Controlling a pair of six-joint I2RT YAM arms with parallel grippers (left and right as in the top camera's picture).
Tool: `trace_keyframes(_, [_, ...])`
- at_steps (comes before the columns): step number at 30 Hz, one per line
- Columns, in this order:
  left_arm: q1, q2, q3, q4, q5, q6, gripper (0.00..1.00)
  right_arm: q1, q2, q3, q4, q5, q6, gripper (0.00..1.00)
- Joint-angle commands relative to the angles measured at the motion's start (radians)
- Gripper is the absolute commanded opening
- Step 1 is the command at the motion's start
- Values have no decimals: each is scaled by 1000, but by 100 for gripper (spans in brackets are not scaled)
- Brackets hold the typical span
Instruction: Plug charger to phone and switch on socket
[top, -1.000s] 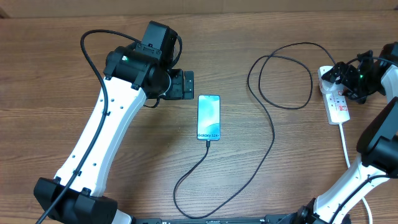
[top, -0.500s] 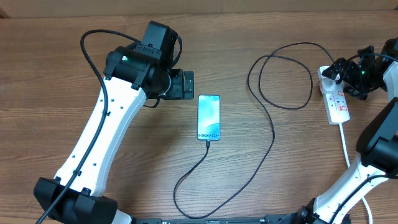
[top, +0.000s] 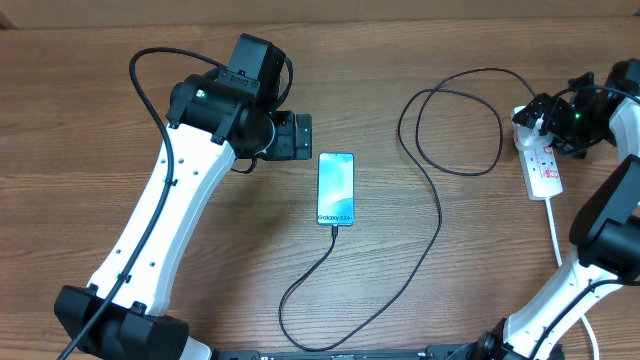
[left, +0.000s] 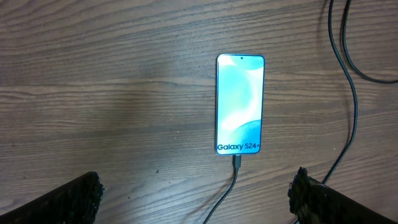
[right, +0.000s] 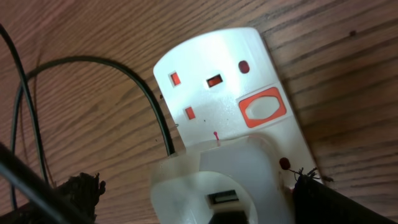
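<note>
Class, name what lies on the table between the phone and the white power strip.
Between phone and power strip, only loops of the black charger cable on bare table, shown in the overhead view.

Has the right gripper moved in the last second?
Yes, slightly. In the overhead view the right gripper has shifted up the frame, toward the far end of the socket, which has stayed put.

Brown wood-grain tbl (top: 70, 150)

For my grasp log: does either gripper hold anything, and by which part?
Nothing is held. The left gripper hangs open near the phone; the right gripper stands open around the white plug in the socket.
</note>
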Motion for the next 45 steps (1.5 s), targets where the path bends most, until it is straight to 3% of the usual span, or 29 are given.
trace_keyframes(1, [-9,-1,19,2,-13,11,99,9,14,-19,3,-6,-8,100])
trace_keyframes(45, [-9,-1,19,2,-13,11,99,10,14,-19,-35,26,-8,100])
